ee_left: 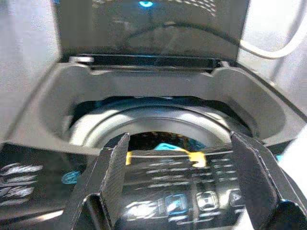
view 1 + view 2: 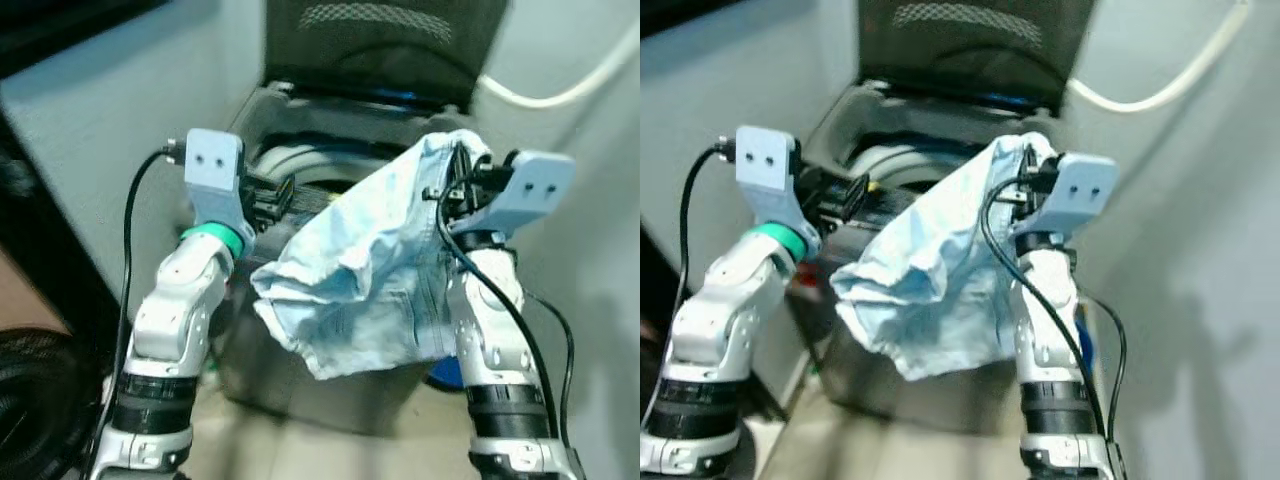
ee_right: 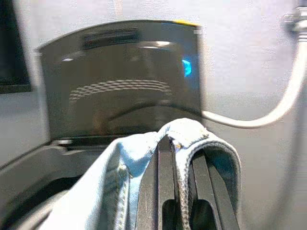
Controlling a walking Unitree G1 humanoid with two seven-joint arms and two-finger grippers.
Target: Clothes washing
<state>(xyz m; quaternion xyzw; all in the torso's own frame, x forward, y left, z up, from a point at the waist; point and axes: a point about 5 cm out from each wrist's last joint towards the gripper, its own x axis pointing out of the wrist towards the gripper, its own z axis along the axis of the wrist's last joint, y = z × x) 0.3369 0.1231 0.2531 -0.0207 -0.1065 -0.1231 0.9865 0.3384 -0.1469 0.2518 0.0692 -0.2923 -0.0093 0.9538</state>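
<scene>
Above the front rim of the grey top-loading washing machine (image 2: 300, 380), whose dark tinted lid (image 2: 385, 45) stood raised at the back, the right gripper (image 2: 458, 180) was clenched on a fold of one pale blue denim garment (image 2: 365, 285). That garment hung in a crumpled bunch down over the machine's front edge, not yet inside the round drum opening (image 1: 158, 129). The left gripper (image 1: 180, 184) hovered just before the machine's printed control strip (image 1: 168, 191), its two black fingers spread apart and holding nothing.

Judging from this, the loading step was in hand: the denim had been lifted to the machine and awaited dropping. The next move would call for carrying the right gripper forward until the cloth hung over the drum, then letting go; the trailing lower folds might snag on the rim.

Counted: one washer, one lid, one garment held, two grippers, and one white hose (image 2: 560, 85) curving along the wall beside the lid. Something blue and yellow lay on the machine's front rim, too blurred to identify.
</scene>
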